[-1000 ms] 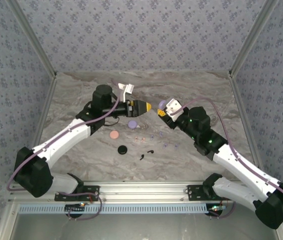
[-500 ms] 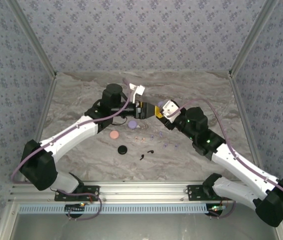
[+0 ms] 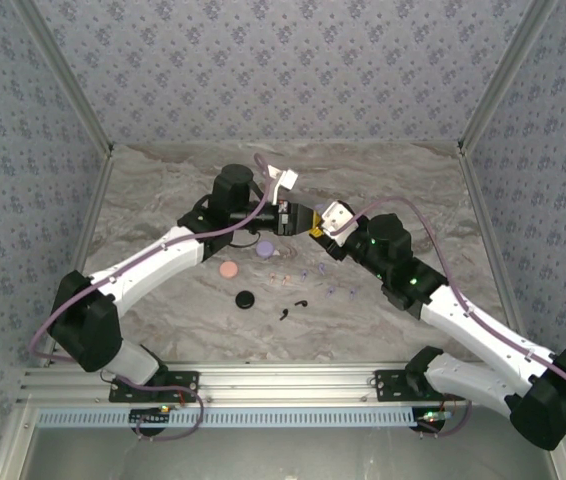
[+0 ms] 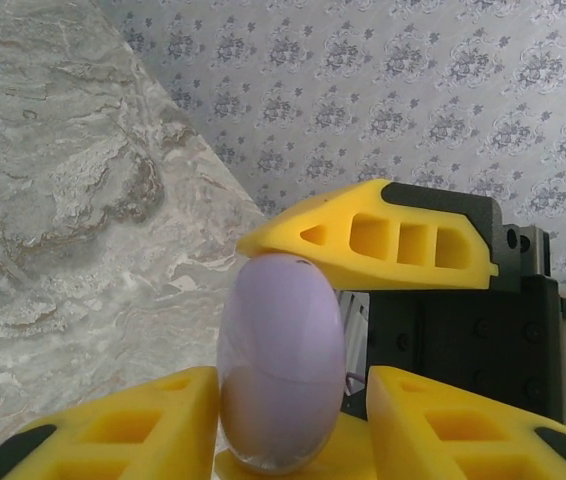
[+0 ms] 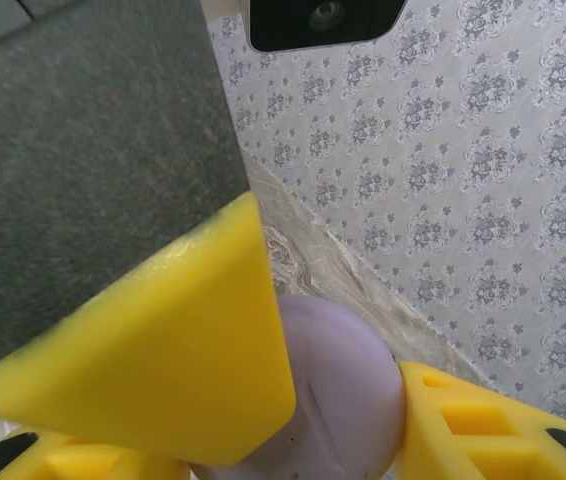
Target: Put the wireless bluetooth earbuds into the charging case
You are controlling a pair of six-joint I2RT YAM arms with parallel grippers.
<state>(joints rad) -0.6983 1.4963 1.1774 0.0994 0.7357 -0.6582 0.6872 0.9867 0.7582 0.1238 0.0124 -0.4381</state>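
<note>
A lilac egg-shaped charging case [image 4: 281, 370] is held above the table, closed, with my right gripper [image 5: 298, 440] shut on it. In the top view the two grippers meet nose to nose, left gripper [image 3: 301, 218] against right gripper [image 3: 319, 229]. My left gripper [image 4: 293, 400] stands round the same case [image 5: 348, 400]. One of its fingers touches the case and the other stands a little off it. The wireless bluetooth earbuds lie on the table nearer the arm bases: two black ones [image 3: 300, 300], four lilac ones [image 3: 330, 292], two pinkish ones [image 3: 275, 277].
Three round discs lie left of the earbuds: lilac [image 3: 264, 247], pink [image 3: 228, 269] and black [image 3: 246, 299]. Patterned walls close the marble table [image 3: 163, 180] on three sides. A metal rail [image 3: 283, 380] runs along the near edge.
My left arm has swung right until its gripper met the right one, and its jaws have narrowed round the lilac case. The right gripper has kept its hold and shifted slightly left.
</note>
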